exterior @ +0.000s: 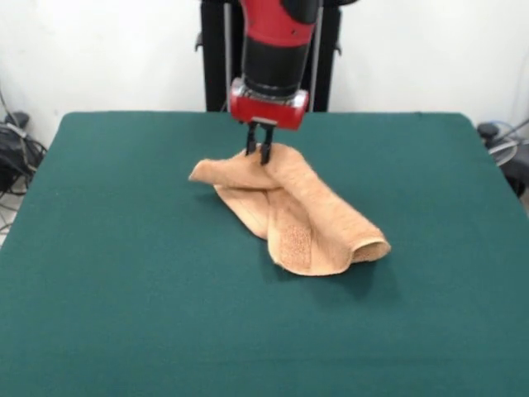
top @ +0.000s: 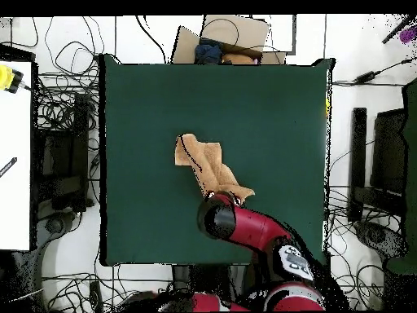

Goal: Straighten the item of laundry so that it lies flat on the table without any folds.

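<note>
While cables ring the table (exterior: pixel 124 289), gripper (exterior: pixel 259 154) pinches crumpled towel (exterior: pixel 297 215)

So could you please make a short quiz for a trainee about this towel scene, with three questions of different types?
1. True or false: the towel lies flat on the table with no folds.
2. Multiple choice: where is the robot's hand?
A. At the end of the towel nearest the robot
B. Over bare table, far from the towel
C. At the table's front edge
3. Short answer: in the overhead view, what hides one end of the towel?

Key
1. False: it is bunched into a long crumpled shape with overlapping folds.
2. A: the hand's black fingertips reach down to the cloth there.
3. The red and black arm.
</note>
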Robot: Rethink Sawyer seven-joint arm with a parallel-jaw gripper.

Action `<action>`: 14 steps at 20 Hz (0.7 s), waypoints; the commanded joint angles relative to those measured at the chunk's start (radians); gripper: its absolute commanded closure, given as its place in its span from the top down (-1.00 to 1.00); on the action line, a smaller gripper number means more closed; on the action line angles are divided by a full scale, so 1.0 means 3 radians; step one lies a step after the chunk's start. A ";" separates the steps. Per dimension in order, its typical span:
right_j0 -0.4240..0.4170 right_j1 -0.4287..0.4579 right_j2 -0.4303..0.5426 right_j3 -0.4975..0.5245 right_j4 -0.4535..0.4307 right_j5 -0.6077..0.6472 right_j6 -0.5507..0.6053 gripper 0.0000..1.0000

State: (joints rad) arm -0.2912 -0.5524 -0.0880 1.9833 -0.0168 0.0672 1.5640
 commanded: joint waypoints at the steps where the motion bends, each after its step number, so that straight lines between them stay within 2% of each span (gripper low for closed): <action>1: -0.0142 0.0537 0.0397 -0.0583 -0.0243 -0.0006 0.0110 -1.00; 9: -0.0195 0.0746 0.0462 -0.0977 -0.0282 0.0327 0.0080 -1.00; 12: -0.0220 0.0670 0.0534 -0.1207 -0.0203 0.0768 0.0001 -1.00; 14: -0.0191 0.0468 0.0548 -0.1344 -0.0146 0.1229 -0.0048 -1.00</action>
State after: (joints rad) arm -0.3422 -0.4399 -0.0566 1.8026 -0.0729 0.2356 1.5640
